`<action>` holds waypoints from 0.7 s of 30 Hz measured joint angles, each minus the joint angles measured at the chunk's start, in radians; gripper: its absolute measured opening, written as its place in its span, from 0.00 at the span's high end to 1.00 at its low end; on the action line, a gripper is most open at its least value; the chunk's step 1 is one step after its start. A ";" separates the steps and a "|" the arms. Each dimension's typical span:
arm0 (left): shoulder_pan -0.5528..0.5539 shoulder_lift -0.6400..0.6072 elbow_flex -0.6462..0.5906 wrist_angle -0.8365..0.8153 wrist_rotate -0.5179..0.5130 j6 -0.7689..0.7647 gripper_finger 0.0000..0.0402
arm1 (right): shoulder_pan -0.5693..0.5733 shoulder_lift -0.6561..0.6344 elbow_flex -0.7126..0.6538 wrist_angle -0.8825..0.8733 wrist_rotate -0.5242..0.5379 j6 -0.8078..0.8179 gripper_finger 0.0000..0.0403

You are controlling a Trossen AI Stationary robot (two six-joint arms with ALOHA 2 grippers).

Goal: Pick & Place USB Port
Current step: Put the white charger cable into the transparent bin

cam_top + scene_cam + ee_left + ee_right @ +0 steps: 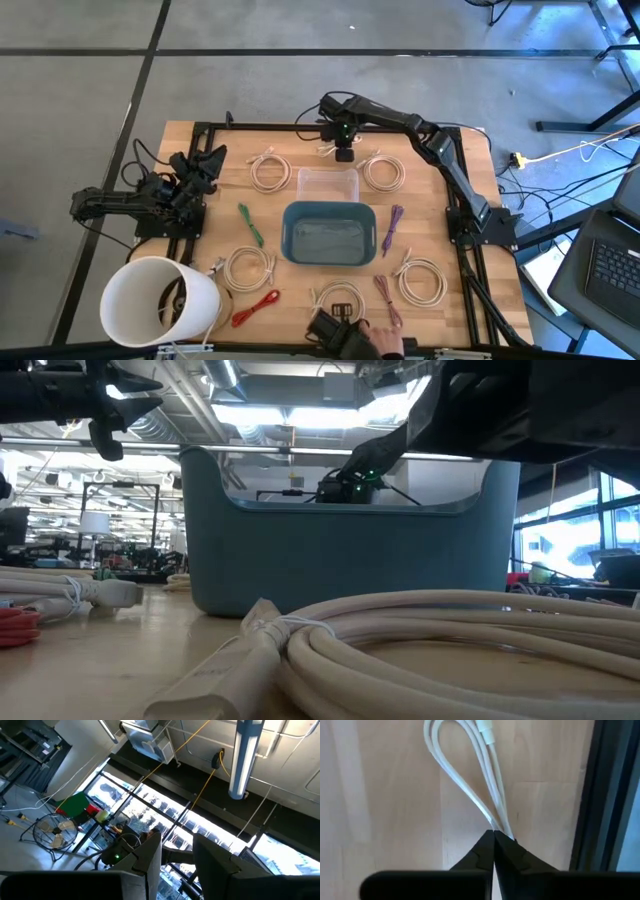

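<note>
High view, seen from straight above: a wooden table (200, 150) with a blue bin (330, 235) at its centre and a clear tray (328, 182) just beyond it at 12 o'clock. White cable coils lie around the bin, with purple, green and red ties among them, and a white bucket (160, 300) stands at 8 o'clock. The right arm reaches across the far edge; its gripper (343, 152) points down at 12 o'clock, just past the tray, over a small white cable (327, 149). The left arm sits folded at 9 o'clock, its gripper (205, 165) idle. A person's hand (385, 343) shows at 6 o'clock.

Low view: the bin (350, 555) fills the middle, a thick coil (450, 650) in front, and the right arm is behind the rim.

Left wrist view: the left fingers (150, 857) stand apart, aimed up at the ceiling.

Right wrist view: the right gripper (494, 836) is pinched together just above the doubled white cable (470, 775), which lies on the wood with a plug end visible beyond.

The cable looks light, limp and smooth, so it will likely dangle and may slip. The doubled strands are not held yet.
</note>
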 joint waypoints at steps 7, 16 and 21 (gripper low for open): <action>0.000 0.000 0.000 0.000 0.000 0.000 0.74 | 0.012 0.000 0.000 -0.017 -0.018 -0.013 0.68; 0.000 0.000 0.000 0.000 0.000 0.000 0.74 | 0.012 0.000 0.000 0.034 0.098 -0.061 0.51; 0.000 0.000 0.000 0.000 0.000 0.000 0.74 | 0.011 0.000 0.000 0.033 0.099 -0.078 0.59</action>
